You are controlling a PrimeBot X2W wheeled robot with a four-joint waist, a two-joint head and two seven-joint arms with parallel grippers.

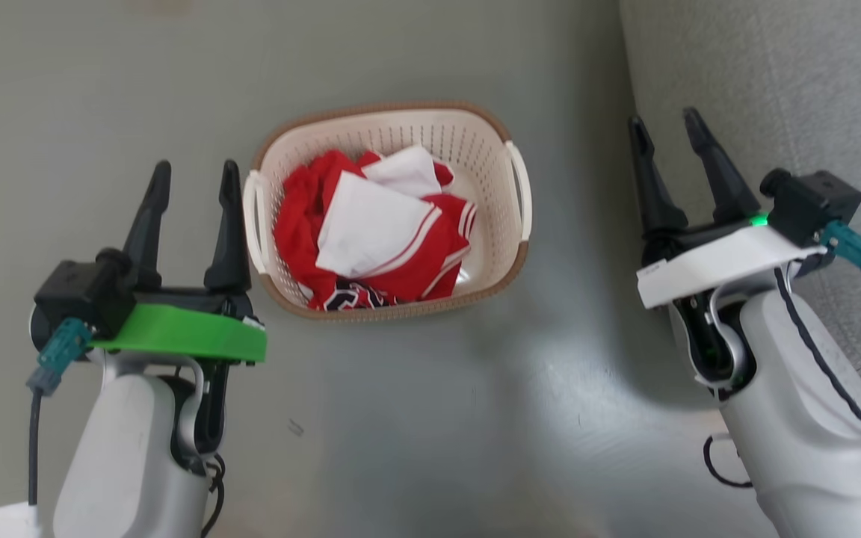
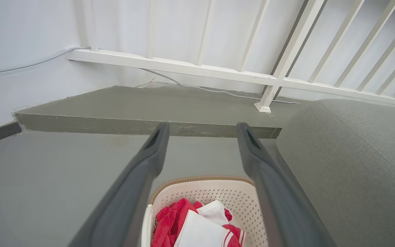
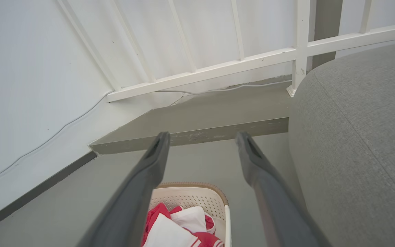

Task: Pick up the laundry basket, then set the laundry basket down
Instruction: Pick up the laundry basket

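Observation:
The laundry basket (image 1: 492, 246) sits on the grey floor, cream-white and perforated with a brown rim, a white handle on each short side, and red and white clothes inside. My left gripper (image 1: 193, 173) hangs open just left of the basket's left handle, above it and not touching. Over at the right, my right gripper (image 1: 667, 123) is open too, well away from the right handle and near the sofa. The left wrist view shows the basket (image 2: 218, 192) below and between the open left gripper (image 2: 202, 129). The basket (image 3: 197, 199) lies low left of the open right gripper (image 3: 202, 139).
A grey fabric sofa (image 1: 767, 90) fills the right side, close beside my right arm. Beyond the basket a raised grey step (image 2: 142, 113) runs below a white railing (image 2: 276, 79), with a thin cable along the wall. Bare floor (image 1: 438, 418) lies in front of the basket.

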